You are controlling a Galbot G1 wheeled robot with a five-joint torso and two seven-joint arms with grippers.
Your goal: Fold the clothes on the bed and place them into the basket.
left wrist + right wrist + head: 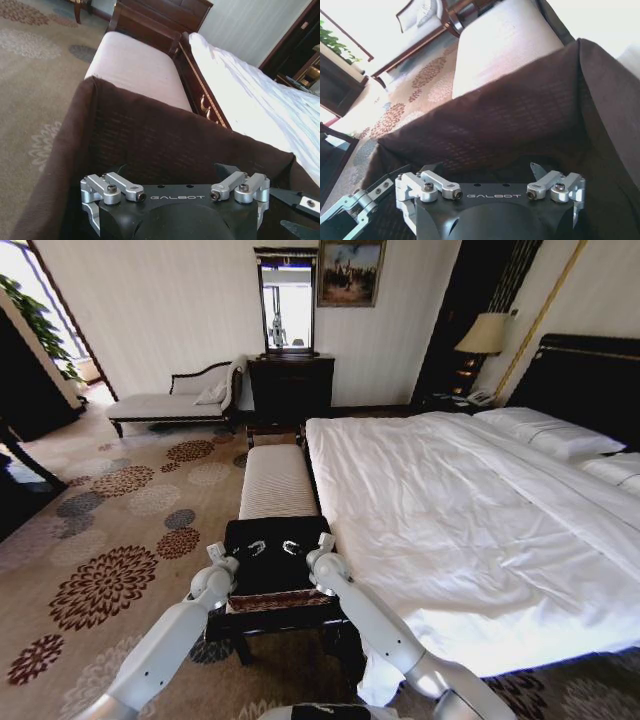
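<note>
Basket point(277, 570) on bench point(275, 480): both tools inside, jaws spread; T-shirt probably already dropped; lift straight out.

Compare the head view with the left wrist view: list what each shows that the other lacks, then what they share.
Head view alone: the chaise longue's backrest, the dresser with mirror, the lamp, the pillows, the black headboard, and both arms reaching into the basket, left gripper and right gripper side by side.

Left wrist view alone: the basket's dark fabric lining up close, and the bed frame's gold trim.

Both: the striped bench, the white bed, and the patterned carpet.
</note>
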